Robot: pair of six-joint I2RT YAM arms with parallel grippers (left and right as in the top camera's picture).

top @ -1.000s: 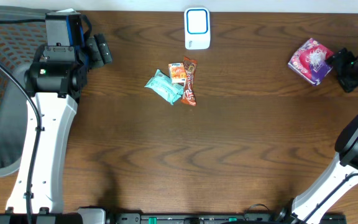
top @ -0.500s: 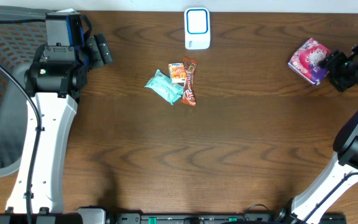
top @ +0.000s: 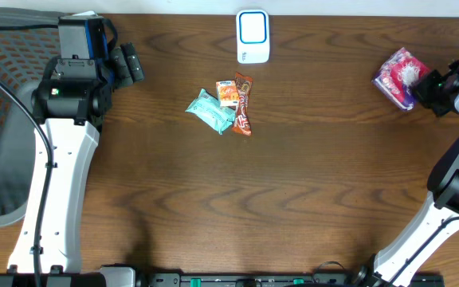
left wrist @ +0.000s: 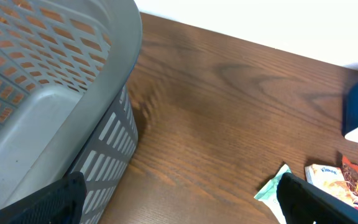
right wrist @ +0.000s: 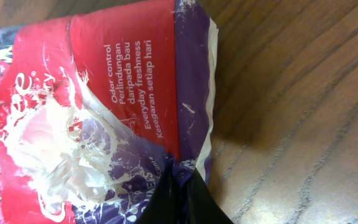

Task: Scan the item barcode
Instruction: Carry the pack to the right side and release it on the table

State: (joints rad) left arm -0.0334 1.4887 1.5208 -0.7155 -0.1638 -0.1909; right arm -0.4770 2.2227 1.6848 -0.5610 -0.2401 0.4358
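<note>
Right end effector (right wrist: 179, 202): closed, pinching the edge of the red and purple packet (right wrist: 104, 112). Legible on packet: "Odor control", "Everyday freshness", "Kesegaran setiap hari". Packet location: desk (top: 309, 199), 2 o'clock, well apart from the white and blue scanner (top: 253, 36) at 12 o'clock. Left end effector (top: 134, 64): jaws wide apart, 10 o'clock, near the grey basket (left wrist: 42, 93). Desk centre: teal pack (top: 209, 111), orange pack (top: 228, 94), brown bar (top: 243, 104); lettering too small to read.

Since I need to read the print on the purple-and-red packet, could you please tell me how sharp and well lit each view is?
Right wrist: the packet fills about the left half of the frame, its small white print sharp and legible, the right gripper only a dark silhouette; overhead: evenly lit, no glare, but the packet is too small to read; left wrist: packet not in view.
</note>
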